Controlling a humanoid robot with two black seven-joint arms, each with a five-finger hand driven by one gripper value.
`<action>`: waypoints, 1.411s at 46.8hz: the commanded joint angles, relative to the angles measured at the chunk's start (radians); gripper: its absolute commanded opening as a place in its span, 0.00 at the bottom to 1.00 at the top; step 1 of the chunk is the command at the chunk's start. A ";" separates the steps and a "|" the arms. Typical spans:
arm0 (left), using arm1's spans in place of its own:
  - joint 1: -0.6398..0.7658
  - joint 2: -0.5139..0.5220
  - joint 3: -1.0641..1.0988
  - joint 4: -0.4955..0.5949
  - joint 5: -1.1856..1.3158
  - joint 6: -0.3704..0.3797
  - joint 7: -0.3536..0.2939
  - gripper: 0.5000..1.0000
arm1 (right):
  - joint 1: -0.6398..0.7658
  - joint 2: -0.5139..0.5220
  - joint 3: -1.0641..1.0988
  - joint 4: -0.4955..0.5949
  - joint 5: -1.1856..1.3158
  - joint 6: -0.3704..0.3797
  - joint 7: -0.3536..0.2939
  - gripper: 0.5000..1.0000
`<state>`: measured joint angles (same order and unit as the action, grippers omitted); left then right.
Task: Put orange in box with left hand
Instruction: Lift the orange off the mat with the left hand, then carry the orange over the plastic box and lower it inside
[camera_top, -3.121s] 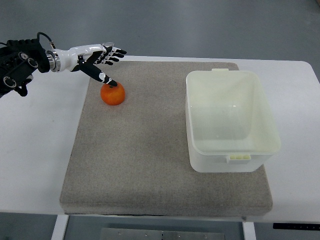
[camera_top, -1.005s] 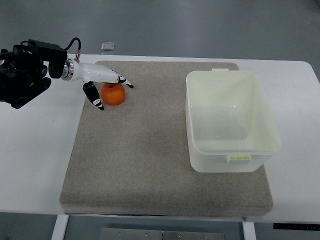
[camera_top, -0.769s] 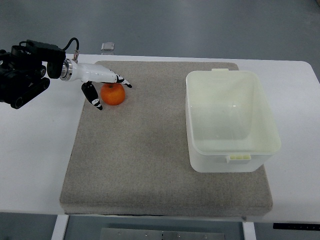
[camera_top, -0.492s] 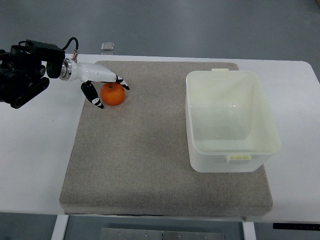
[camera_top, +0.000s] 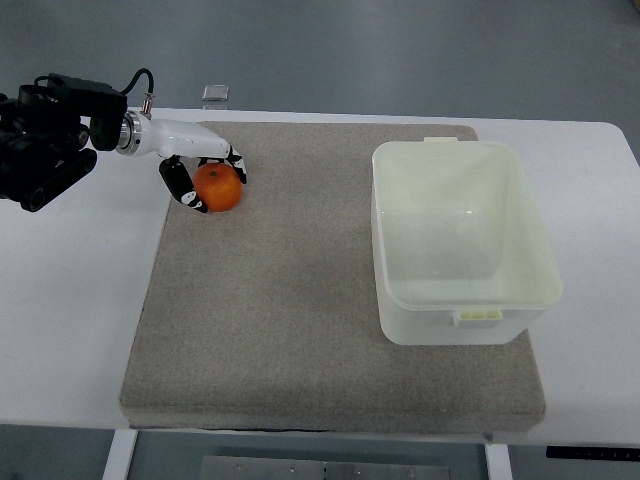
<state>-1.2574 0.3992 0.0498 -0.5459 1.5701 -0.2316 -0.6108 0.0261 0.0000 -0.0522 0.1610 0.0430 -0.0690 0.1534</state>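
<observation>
Now | left hand (camera_top: 205, 178) curled around orange (camera_top: 218, 187) | on mat (camera_top: 300, 300) | box (camera_top: 460, 240) well apart

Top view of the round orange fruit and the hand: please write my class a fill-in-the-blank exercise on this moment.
1. The left hand is curled around the round ____ fruit.
2. The fruit sits on the grey ____.
3. The translucent plastic box holds ____.

Missing words: orange; mat; nothing

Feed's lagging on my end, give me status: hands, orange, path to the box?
Left hand closed around orange on the grey mat. Right hand out of view. Plastic box empty, mat between them bare.
</observation>
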 joint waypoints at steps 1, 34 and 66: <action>-0.016 0.003 -0.010 0.021 -0.007 0.002 0.000 0.00 | 0.000 0.000 0.000 0.000 0.000 0.000 0.000 0.85; -0.143 -0.031 -0.002 0.155 -0.166 0.106 0.000 0.00 | 0.000 0.000 0.000 0.000 0.000 0.000 0.000 0.85; -0.263 -0.013 -0.018 -0.238 -0.232 0.071 0.000 0.00 | 0.000 0.000 0.000 0.000 0.000 0.000 0.000 0.85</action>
<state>-1.4998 0.3845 0.0310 -0.7316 1.3611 -0.1624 -0.6110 0.0260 0.0000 -0.0522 0.1610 0.0430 -0.0690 0.1534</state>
